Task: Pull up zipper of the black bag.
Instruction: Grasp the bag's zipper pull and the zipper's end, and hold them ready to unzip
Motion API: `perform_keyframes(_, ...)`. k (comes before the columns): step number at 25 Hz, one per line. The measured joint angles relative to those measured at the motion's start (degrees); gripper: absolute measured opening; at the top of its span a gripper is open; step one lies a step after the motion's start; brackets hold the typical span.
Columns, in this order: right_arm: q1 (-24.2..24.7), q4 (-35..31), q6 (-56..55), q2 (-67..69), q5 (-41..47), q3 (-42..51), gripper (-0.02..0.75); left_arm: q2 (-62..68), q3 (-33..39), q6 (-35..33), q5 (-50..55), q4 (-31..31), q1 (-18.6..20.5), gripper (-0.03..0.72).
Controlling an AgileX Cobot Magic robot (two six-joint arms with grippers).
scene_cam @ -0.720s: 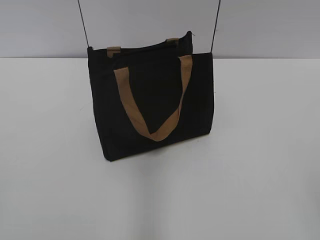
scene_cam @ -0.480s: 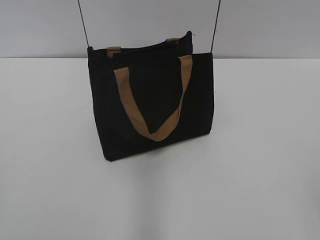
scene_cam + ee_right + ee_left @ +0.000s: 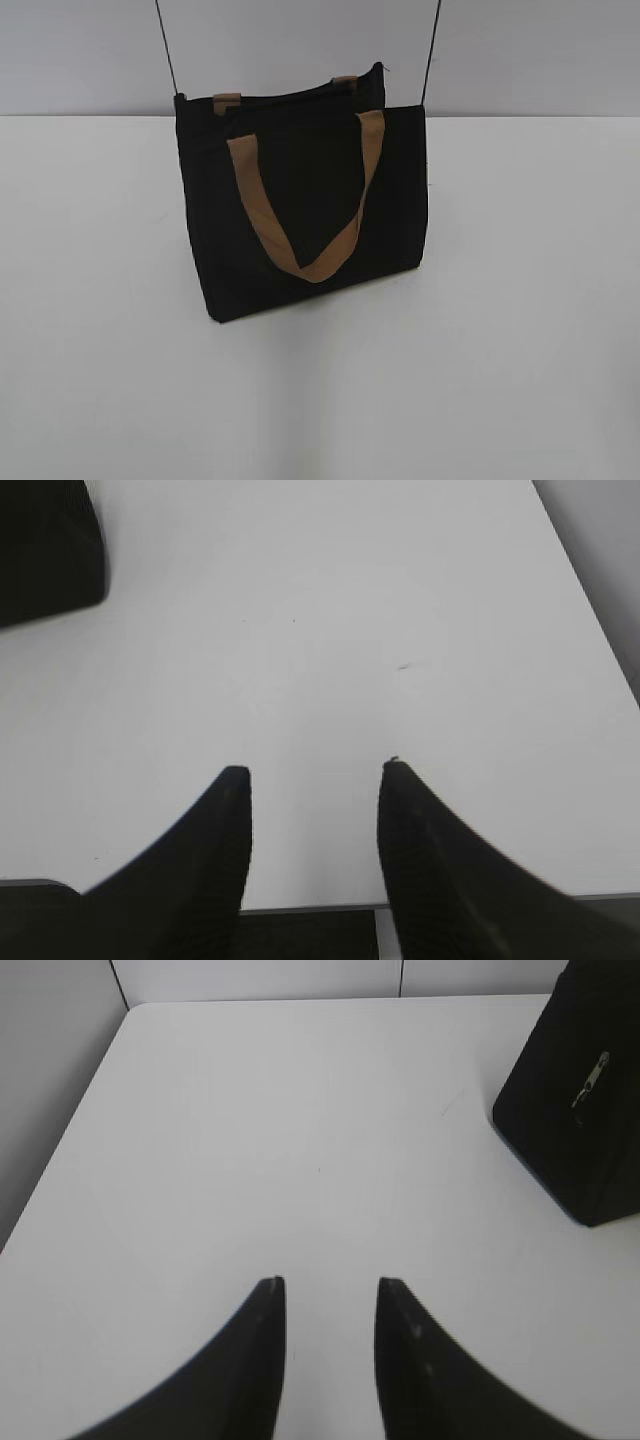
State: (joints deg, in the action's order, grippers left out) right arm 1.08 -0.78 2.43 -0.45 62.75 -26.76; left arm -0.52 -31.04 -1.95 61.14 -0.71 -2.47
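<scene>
The black bag [image 3: 300,210] stands upright on the white table [image 3: 500,350], with a tan loop handle [image 3: 310,255] hanging down its front and thin black cords rising from its top corners. In the left wrist view the bag [image 3: 575,1130] is at the far right, and the small silver zipper pull [image 3: 590,1078] hangs on its side. In the right wrist view a corner of the bag [image 3: 45,550] shows at the top left. My left gripper [image 3: 329,1282] is open and empty over bare table, well short of the bag. My right gripper [image 3: 316,768] is open and empty near the table's front edge. Neither gripper shows in the exterior view.
The table's left edge and a grey wall [image 3: 50,1080] show in the left wrist view. The table's right edge [image 3: 600,630] and front edge [image 3: 310,908] show in the right wrist view. White table surface surrounds the bag.
</scene>
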Motion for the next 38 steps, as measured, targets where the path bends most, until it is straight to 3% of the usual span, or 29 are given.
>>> perform_keyframes(12, 0.00, 0.43, 0.00, 0.00, 0.00, 0.00, 0.323, 0.00, 0.00, 0.00, 0.00, 0.11, 0.00, 0.257)
perform_keyframes(14, 0.00, 0.43, 0.00, 0.00, 0.00, 0.00, 0.323, 0.00, 0.00, 0.00, 0.00, 0.11, 0.00, 0.323)
perform_keyframes(18, 0.00, 0.38, 0.00, 0.00, 0.00, 0.00, 0.323, 0.00, 0.00, 0.00, 0.00, 0.06, 0.00, 0.550)
perform_keyframes(20, 0.00, 0.38, 0.00, 0.00, 0.00, 0.00, 0.323, 0.26, 0.00, 0.00, 0.00, 0.06, 0.00, 0.603)
perform_keyframes(28, 0.00, 0.38, 0.00, 0.00, 0.00, 0.00, 0.323, 5.40, -0.63, 0.00, -2.20, 0.02, 0.00, 0.603)
perform_keyframes(33, 0.00, 0.38, 0.00, 0.00, 0.00, 0.00, 0.323, 10.92, -1.85, 0.00, -13.74, 0.10, -0.06, 0.599)
perform_keyframes(38, 0.00, 0.38, 0.00, 0.00, 0.00, 0.00, 0.323, 18.51, -0.65, 0.00, -29.89, 4.33, -0.06, 0.570)
